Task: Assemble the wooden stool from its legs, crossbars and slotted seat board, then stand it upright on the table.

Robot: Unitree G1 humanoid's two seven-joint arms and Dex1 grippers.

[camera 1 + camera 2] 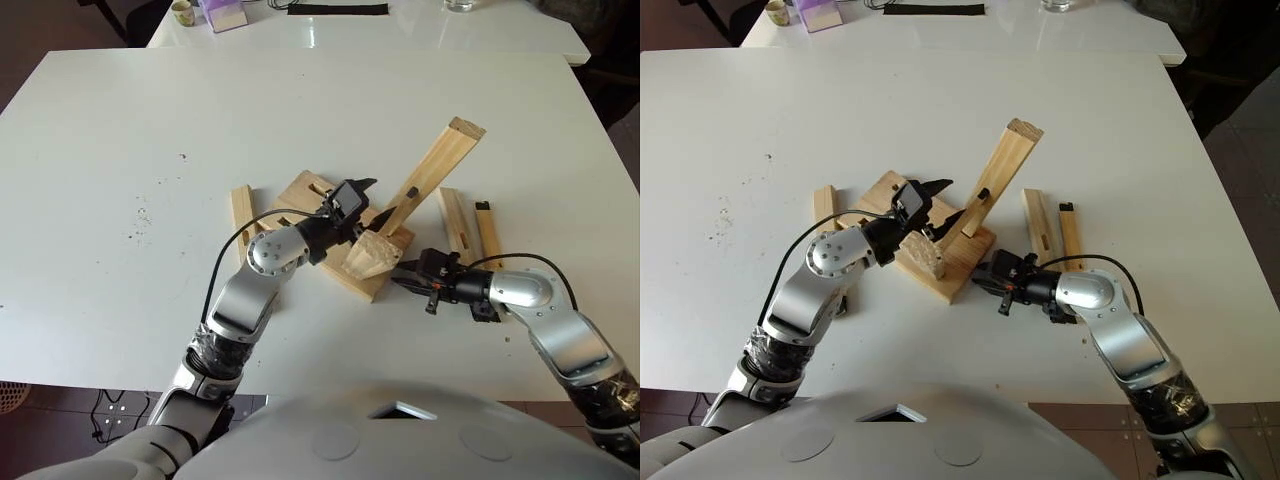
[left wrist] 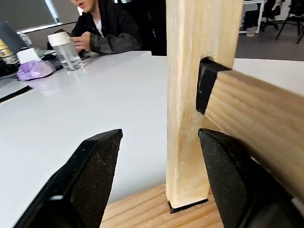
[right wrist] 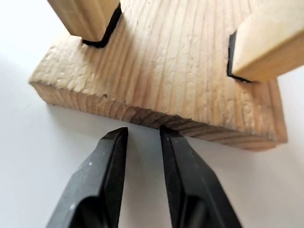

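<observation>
Both grippers are held at the board [image 3: 175,71] in the middle of the table [image 1: 150,120].

The left arm is bent in from the lower left. The left gripper [image 1: 370,200] is held over the board with its jaws wide, one on each side of the tall leg [image 1: 435,165], which is stood tilted in a slot. The right arm is stretched low from the lower right. The right gripper [image 3: 142,129] is kept at the board's near edge, jaws narrow, nothing held. A second leg [image 1: 368,255] is stuck in the board near its front corner. Two sticks [image 1: 455,225] are laid just right of the board. Wide white table is seen to the left and above.
</observation>
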